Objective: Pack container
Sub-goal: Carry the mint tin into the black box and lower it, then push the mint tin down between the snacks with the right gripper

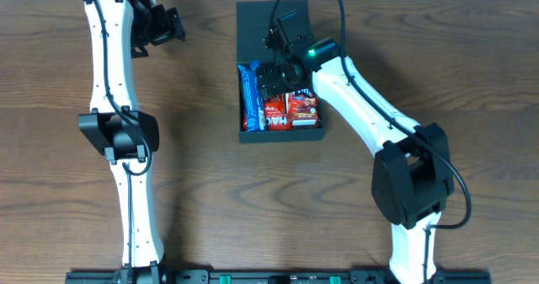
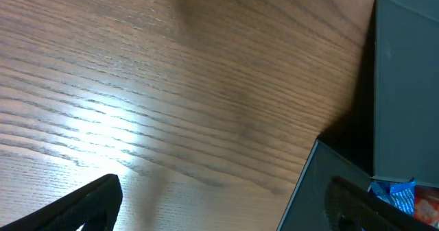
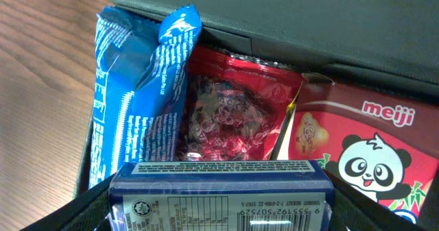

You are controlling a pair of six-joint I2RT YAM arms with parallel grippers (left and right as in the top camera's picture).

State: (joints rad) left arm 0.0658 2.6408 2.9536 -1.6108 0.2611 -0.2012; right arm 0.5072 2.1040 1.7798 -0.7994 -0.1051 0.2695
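The container (image 1: pixel 282 136), a dark shallow box with its flap lid (image 1: pixel 254 29) lying open behind it, sits at the table's middle. Inside lie a long blue packet (image 1: pixel 250 99), a red foil packet (image 3: pixel 226 107) and a red Meiji panda box (image 3: pixel 363 155). My right gripper (image 1: pixel 274 77) hangs over the box's inside, shut on a blue snack box (image 3: pixel 219 197) with a barcode, held flat across its jaws. My left gripper (image 1: pixel 164 24) is open and holds nothing, over bare table left of the container (image 2: pixel 405 80).
The wooden table (image 1: pixel 194 149) lies on all sides of the container. In the left wrist view the container's side wall (image 2: pixel 309 197) is close to my right-hand finger (image 2: pixel 357 203), and the blue packet's end (image 2: pixel 398 193) shows just past it.
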